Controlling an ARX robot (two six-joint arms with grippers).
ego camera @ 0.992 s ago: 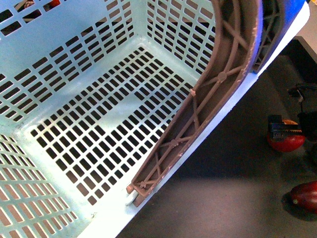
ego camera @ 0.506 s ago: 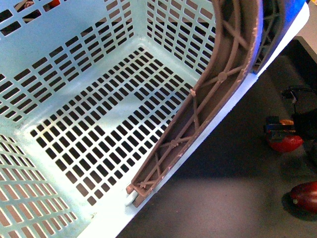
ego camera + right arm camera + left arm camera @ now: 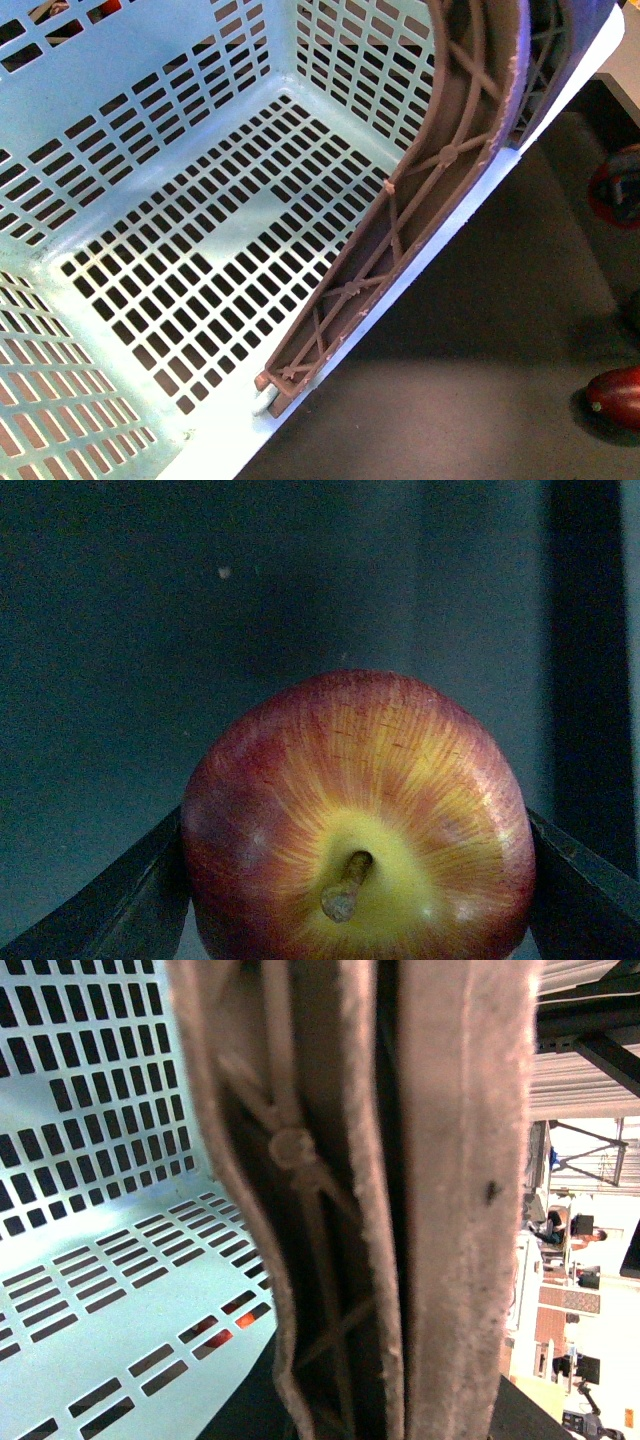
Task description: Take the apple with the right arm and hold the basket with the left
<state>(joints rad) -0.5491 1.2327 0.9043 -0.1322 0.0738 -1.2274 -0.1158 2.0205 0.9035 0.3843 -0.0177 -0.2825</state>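
The turquoise basket (image 3: 150, 130) fills the left and middle of the front view, tilted, with its brownish-grey latticed handle (image 3: 440, 170) arching across. In the left wrist view the handle (image 3: 440, 1210) fills the frame up close. My left gripper is shut on it, its fingers hidden. In the right wrist view the red apple (image 3: 355, 820) with a yellow blush and stem sits between the two dark fingers (image 3: 100, 905). My right gripper (image 3: 355, 910) is shut on it above the dark table. In the front view the apple (image 3: 618, 188) shows blurred at the right edge.
A darker maroon fruit (image 3: 615, 395) lies on the black table (image 3: 470, 330) at the lower right. Something orange-red shows through the basket floor slots in the left wrist view (image 3: 215, 1335). Room fixtures show beyond the handle.
My right gripper has carried the apple from the table's right side up and toward the right edge of the front view. The basket and the maroon fruit have stayed put.
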